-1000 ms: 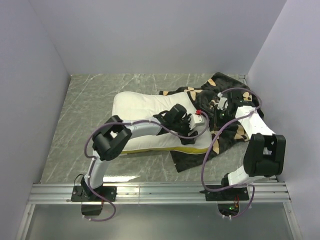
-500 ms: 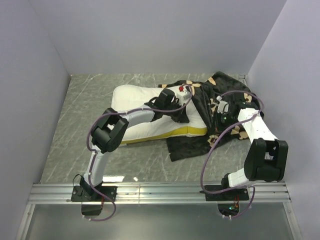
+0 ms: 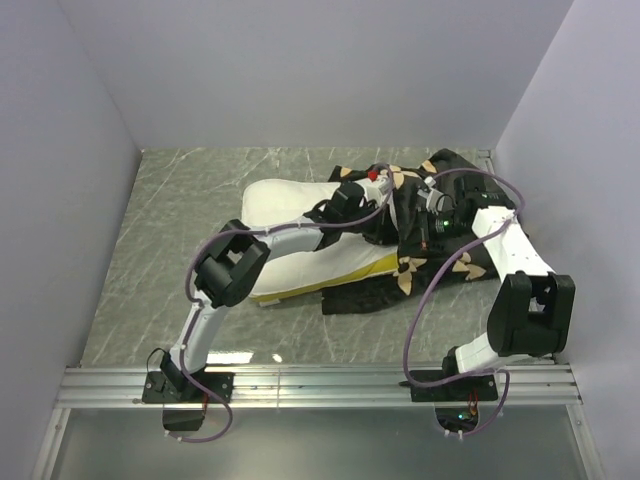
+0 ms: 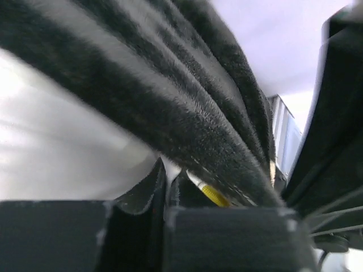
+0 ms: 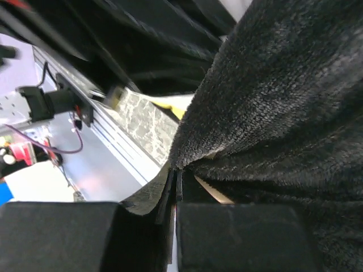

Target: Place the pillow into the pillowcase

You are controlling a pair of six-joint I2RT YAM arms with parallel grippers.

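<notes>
The white pillow (image 3: 290,215) lies mid-table with its yellow band (image 3: 330,278) facing the near side. Its right end is inside the black flowered pillowcase (image 3: 455,180), which is bunched over it. My left gripper (image 3: 378,178) reaches across the pillow to its right end. In the left wrist view its jaws (image 4: 167,173) are pinched on the white pillow, with the black pillowcase over it. My right gripper (image 3: 418,228) is shut on the near part of the case's opening. In the right wrist view it (image 5: 176,175) holds a raised fold of the velvety pillowcase (image 5: 283,113).
The marble-patterned table (image 3: 180,220) is walled in on the left, back and right sides. A metal rail (image 3: 320,385) carrying both arm bases runs along the near edge. The lower layer of the pillowcase (image 3: 370,292) lies flat in front of the pillow.
My left gripper closed on the pillow and carried it toward the back. The right gripper lifted its hold leftward. More of the pillow's right end is now covered.
</notes>
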